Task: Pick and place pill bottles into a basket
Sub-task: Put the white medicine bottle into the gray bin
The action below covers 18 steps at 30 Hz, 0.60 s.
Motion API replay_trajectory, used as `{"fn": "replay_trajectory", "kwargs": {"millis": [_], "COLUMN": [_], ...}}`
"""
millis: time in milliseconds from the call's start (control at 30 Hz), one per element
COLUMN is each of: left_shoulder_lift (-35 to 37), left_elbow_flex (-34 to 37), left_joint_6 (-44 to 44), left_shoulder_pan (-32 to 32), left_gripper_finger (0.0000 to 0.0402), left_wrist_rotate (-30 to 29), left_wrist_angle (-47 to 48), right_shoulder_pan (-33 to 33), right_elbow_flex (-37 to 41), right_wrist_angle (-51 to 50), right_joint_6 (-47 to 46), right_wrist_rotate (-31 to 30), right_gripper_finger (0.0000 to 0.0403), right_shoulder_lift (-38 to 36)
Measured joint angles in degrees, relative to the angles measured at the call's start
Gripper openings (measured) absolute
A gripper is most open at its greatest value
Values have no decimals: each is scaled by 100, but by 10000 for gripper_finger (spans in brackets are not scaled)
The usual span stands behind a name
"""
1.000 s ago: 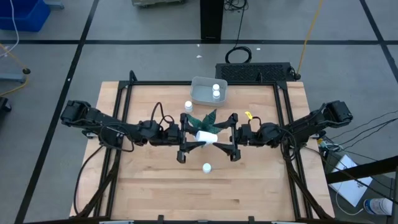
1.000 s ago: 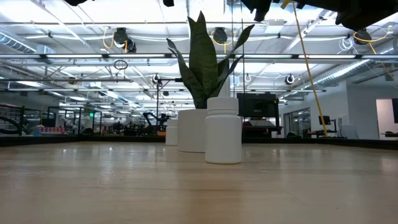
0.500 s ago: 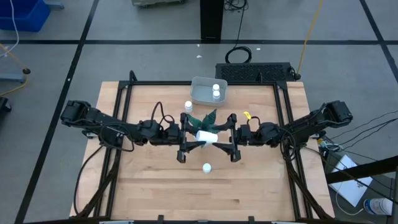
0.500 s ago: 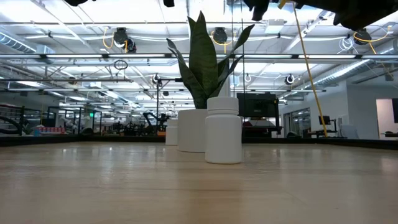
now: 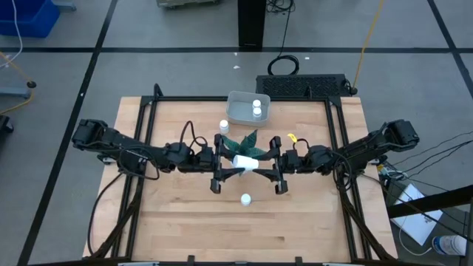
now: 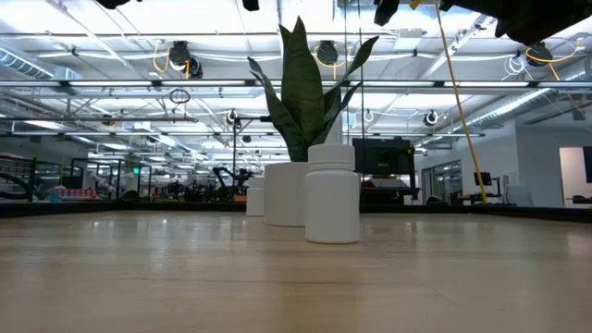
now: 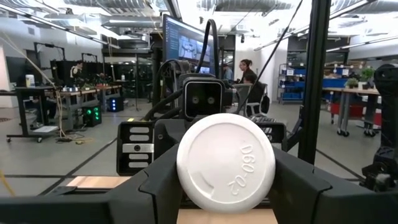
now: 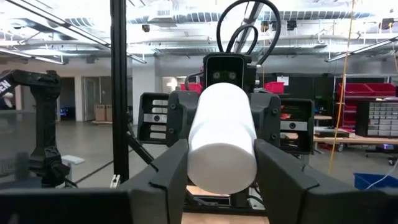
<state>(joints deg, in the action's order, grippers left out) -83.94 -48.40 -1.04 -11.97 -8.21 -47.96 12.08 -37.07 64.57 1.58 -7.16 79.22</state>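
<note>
Two bottles [image 5: 256,108] already sit in the basket [image 5: 238,111], two more stand loose on the table [image 5: 170,214], and the fifth bottle [image 5: 245,162] lies clamped between both the left gripper [image 5: 225,164] and right gripper [image 5: 267,164], mid-handover.

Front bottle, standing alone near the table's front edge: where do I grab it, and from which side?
Grip its round body below the cap, coming straight down and straddling it: the front bottle stands upright, cap up, with open table around. Left hand and right hand both clasp the held bottle.
</note>
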Motion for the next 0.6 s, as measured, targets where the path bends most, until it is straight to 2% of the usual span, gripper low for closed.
{"fn": "replay_trajectory", "kwargs": {"millis": [200,300,600], "left_shoulder_lift": [1,44,313], "left_elbow_flex": [0,0,-4], "left_joint_6": [7,-19,-456], "left_shoulder_pan": [-11,-35,-57], "left_gripper_finger": [209,227,284], "left_wrist_rotate": [-210,-536,-729], "left_wrist_angle": [95,131,368], "right_shoulder_pan": [2,0,0], "right_elbow_flex": [1,-1,-3], "right_wrist_angle": [-90,-138,-370], "right_joint_6": [-72,-84,-88], "right_wrist_rotate": [-22,-213,-398], "right_gripper_finger": [146,148,150], "right_shoulder_lift": [-2,-2,0]}}
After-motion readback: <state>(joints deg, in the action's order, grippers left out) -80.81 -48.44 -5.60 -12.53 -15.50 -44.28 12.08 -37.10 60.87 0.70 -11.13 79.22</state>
